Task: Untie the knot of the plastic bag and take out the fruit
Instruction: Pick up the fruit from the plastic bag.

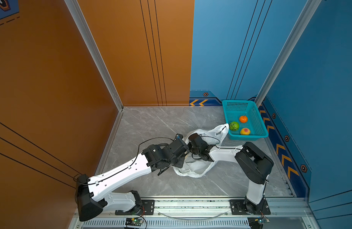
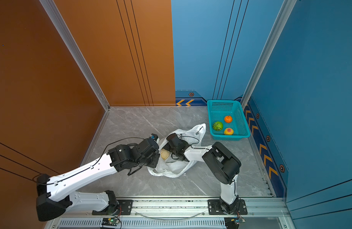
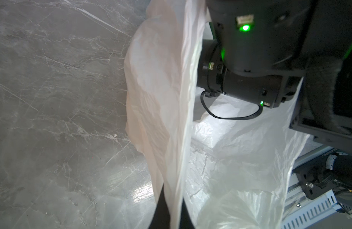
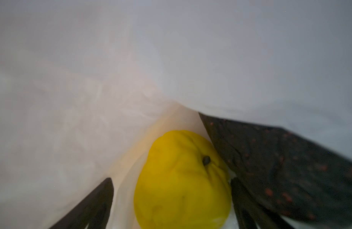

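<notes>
**Right jaws wide around yellow fruit, deep in the bag**

Right wrist view: closest to the lens, right jaws spread wide. One side against the lumpy yellow toy fruit, the opposite side clear of it; no grip yet. Walls of the thin crinkly white plastic bag all around. Likely trouble on closing: catching loose film along with the fruit, or squeezing off-centre and squirting the rounded shape deeper into the corner.

Left wrist view: left jaws clamped on a fold of the plastic bag, holding that side of the mouth up off the grey marbled counter. Right arm's black wrist reaching in past the raised fold. Danger of thin film slipping free or tearing under a hard pull, dropping the mouth over that wrist.

Top views: knot not to be made out; mouth open, so judged undone. Pale yellowish fruit showing in the mouth, probably the same piece. Teal perforated plastic basket in the far right corner, already holding a green netted ball, an orange and a yellow-red peach. In the way: pointed handle loop raised near the basket's near corner, touching or not impossible to tell. Both arms crowded together at the mouth, narrowing the way out.
</notes>
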Robot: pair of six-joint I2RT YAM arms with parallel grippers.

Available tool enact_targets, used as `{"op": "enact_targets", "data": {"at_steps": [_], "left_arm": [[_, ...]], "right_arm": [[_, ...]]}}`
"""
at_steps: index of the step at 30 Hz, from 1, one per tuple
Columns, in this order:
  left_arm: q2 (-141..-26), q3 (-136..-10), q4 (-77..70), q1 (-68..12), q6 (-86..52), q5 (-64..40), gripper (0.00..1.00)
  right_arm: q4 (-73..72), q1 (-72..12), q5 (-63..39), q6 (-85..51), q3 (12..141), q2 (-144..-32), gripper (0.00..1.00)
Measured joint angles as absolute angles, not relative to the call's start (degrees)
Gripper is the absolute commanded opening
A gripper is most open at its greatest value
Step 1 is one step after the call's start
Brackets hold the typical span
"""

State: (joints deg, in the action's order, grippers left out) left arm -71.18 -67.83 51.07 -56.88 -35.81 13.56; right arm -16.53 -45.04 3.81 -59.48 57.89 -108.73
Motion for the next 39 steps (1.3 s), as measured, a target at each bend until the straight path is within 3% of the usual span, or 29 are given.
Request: {"op": "enact_targets", "data": {"at_steps": [10,13,19,39], "left_arm": [[-71.2,-67.8,51.1,-56.9,-35.8,13.2,0.0],[-71.2,-67.8,51.1,-56.9,-35.8,13.2,0.0],[-71.2,-67.8,51.1,-56.9,-35.8,13.2,0.0],[-71.2,-68.8,49.9,-56.5,-33.9,13.4,0.0]], "right_arm": [[-19.5,-45.2,5.3,-61.8,59.2,-112.2,0.57],[-19.6,-45.4,5.9,-61.8,59.0,-112.1,0.52],[-18.6,-45.8,6.3,-61.5,55.5,-108.4,0.49],[6.6,-49.9,9.7,-56.9,46.6,-72.4,0.48]]}}
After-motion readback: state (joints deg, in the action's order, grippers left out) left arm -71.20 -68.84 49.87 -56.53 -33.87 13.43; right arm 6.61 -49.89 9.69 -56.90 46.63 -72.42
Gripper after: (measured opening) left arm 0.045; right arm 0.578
